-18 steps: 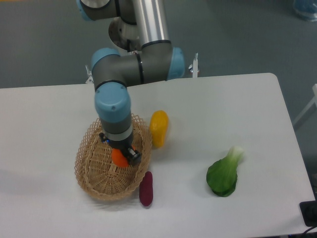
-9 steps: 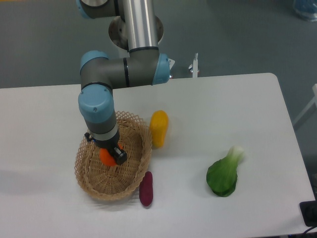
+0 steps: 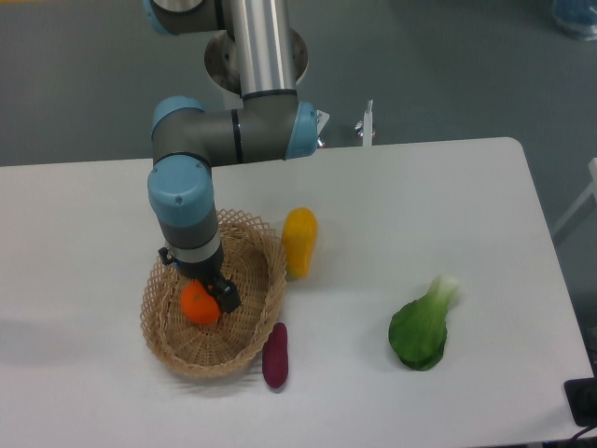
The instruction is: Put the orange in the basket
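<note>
Orange [image 3: 198, 304] sits a touch lower and further left in the basket [image 3: 177, 350] than half a second ago, more of it now showing clear of the gripper [image 3: 216, 294]; arm pose barely differs from that frame, while a second ago the wrist was further right, over the basket's 3 o'clock side. Orange is inside the basket, left of centre, looks to be resting on the woven floor. Gripper is directly at the orange's 2 o'clock, touching or nearly so; fingers are hidden under the wrist, so can't tell whether they're spread or pinching. Basket holds nothing but the orange. Outside it on the white table [image 3: 448, 205]: yellow fruit [image 3: 299, 241] just off the rim at 2 o'clock, purple vegetable [image 3: 275, 355] against the rim at 5 o'clock, green leafy vegetable [image 3: 422, 325] well apart at 3 o'clock.
</note>
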You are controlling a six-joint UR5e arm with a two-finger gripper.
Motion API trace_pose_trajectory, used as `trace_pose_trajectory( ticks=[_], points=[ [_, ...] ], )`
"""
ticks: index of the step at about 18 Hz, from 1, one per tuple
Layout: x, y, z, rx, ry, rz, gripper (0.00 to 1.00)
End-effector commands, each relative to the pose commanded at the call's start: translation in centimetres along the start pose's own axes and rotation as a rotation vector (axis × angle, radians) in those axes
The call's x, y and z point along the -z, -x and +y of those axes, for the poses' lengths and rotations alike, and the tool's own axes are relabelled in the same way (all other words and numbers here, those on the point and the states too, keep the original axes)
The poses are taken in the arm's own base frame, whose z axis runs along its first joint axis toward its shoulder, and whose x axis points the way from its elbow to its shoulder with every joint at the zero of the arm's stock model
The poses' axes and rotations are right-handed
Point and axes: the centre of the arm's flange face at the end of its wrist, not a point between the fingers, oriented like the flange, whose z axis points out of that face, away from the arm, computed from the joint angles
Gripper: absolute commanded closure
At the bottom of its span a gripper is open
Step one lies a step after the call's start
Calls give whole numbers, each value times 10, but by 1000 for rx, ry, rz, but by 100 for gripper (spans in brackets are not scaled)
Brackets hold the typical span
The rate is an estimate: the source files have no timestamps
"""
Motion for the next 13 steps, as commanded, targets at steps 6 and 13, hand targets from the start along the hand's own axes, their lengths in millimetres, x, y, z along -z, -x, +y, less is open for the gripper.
trace_pose_trajectory(
  ticks=[6,13],
  points=[
    [53,85,76,154,-36,-102,0],
    [74,162,193,65,-2,-137,0]
  ],
)
